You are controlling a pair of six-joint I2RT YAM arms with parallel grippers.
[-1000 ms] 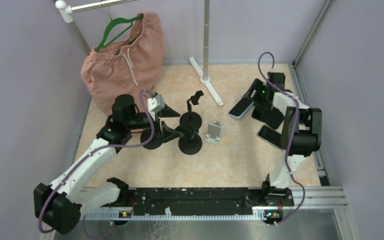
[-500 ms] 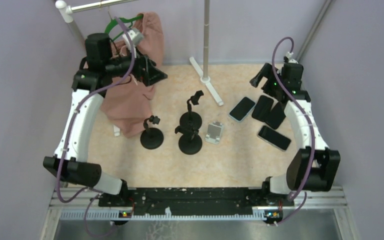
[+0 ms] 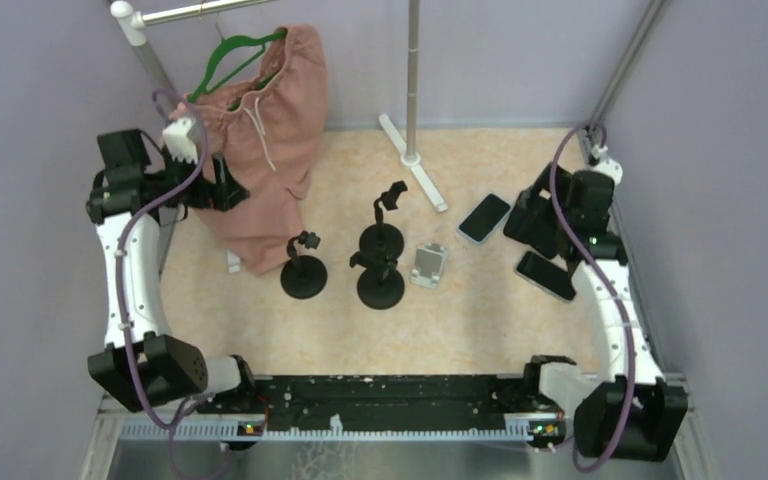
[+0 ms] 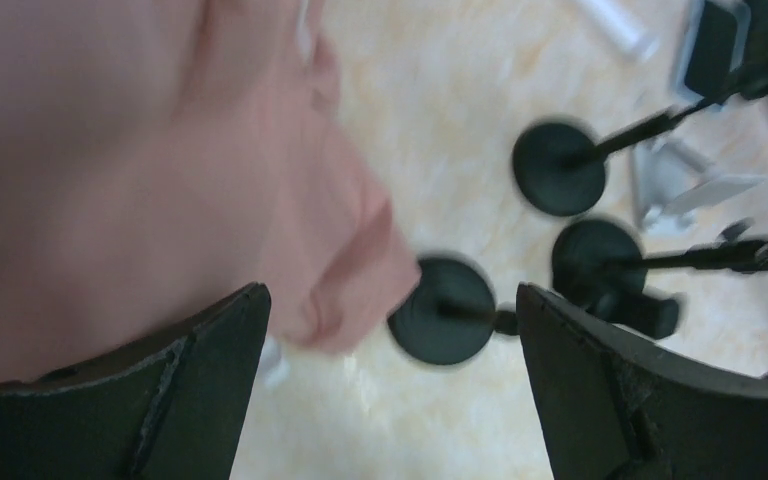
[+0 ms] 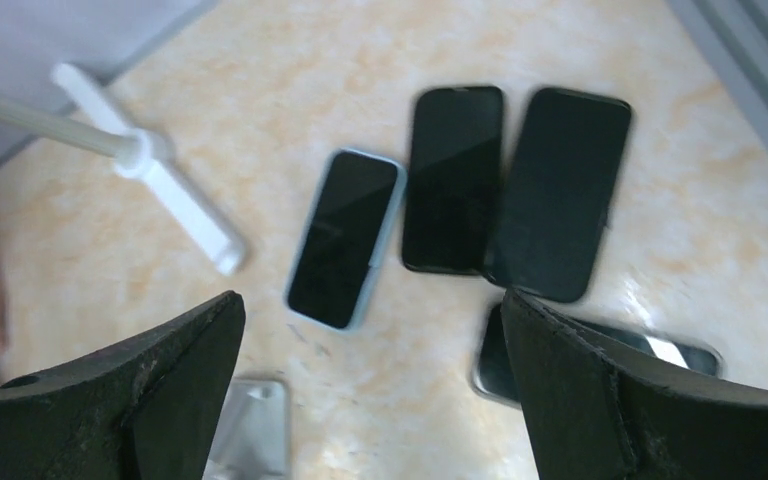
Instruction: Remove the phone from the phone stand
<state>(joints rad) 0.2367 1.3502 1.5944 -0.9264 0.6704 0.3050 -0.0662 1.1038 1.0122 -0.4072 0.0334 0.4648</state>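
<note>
Worktop [image 3: 480,320]: beige, marbled, with lilac walls around it.
Phone [image 5: 345,238]: lying flat, well apart from the phone stand [image 3: 381,285].
Left gripper [image 4: 385,300]: mine, spread wide, holding nothing.
Right gripper [image 5: 370,300]: mine, spread wide, holding nothing, above the phone.

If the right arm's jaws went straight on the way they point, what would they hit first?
Most likely the phone in the pale blue case, lying flat on the table, or the black phone beside it; both show between the open jaws. Depth is unclear, but nothing seems to stand between.
</note>
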